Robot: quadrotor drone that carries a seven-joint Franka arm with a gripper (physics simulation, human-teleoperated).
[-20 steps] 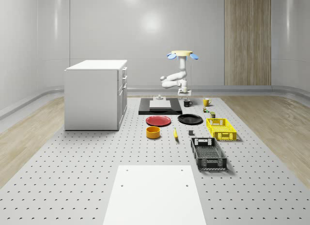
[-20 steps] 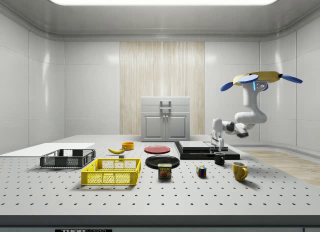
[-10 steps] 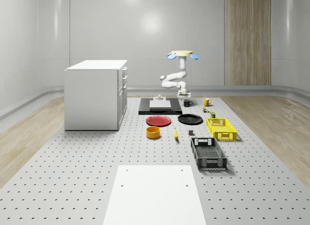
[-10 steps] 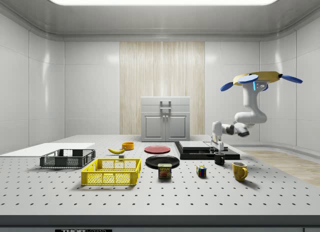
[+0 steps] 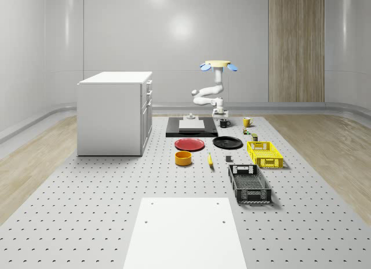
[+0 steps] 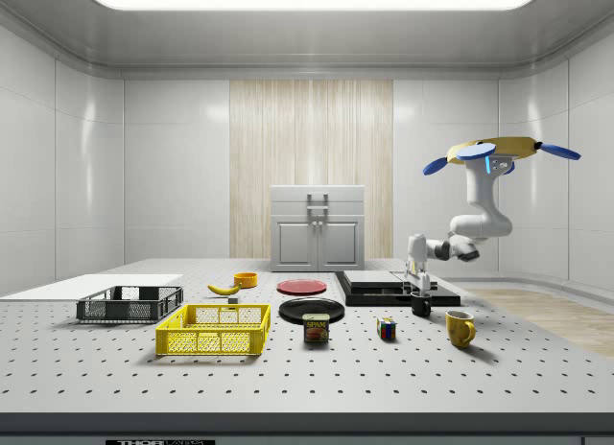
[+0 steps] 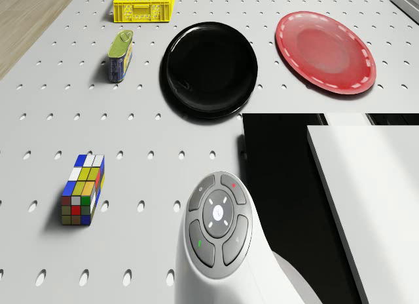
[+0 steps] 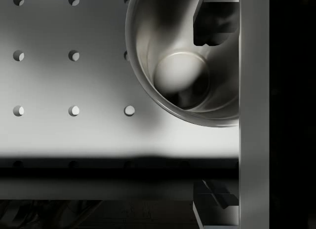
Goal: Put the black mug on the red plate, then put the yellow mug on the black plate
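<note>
Wide perforated desk (image 5: 87, 222), white cabinet (image 5: 113, 112) at the whole-scene view's left. Drone (image 6: 499, 150) hovering above the desk's far end, arm folded down toward the black mug (image 6: 421, 305).

Progress, judged: nothing done. Black mug standing on the desk just beside the black slab (image 5: 174, 131), not on the red plate (image 5: 189, 144). Yellow mug (image 6: 460, 328) on the desk near the black mug, apart from the black plate (image 5: 227, 142). Both plates bare, side by side. First pick looks under way; lift, carry, set-down and the whole yellow-mug half left.

Hand (image 6: 418, 290) low at the black mug's rim. In the wrist view, spread wide: one finger (image 8: 215, 21) inside the mug opening, the other (image 8: 215, 204) well outside the wall. Holding nothing, not closed on the wall.

In the way, judged: slab edge close to the mug on one side, a strip of desk between, little room there. Route to the red plate passing over or past the black plate.

Around: black crate (image 5: 249, 184), yellow crate (image 5: 265, 153), orange bowl (image 5: 183, 158), can (image 7: 120, 55), colour cube (image 7: 82, 189), banana (image 5: 210, 160).
</note>
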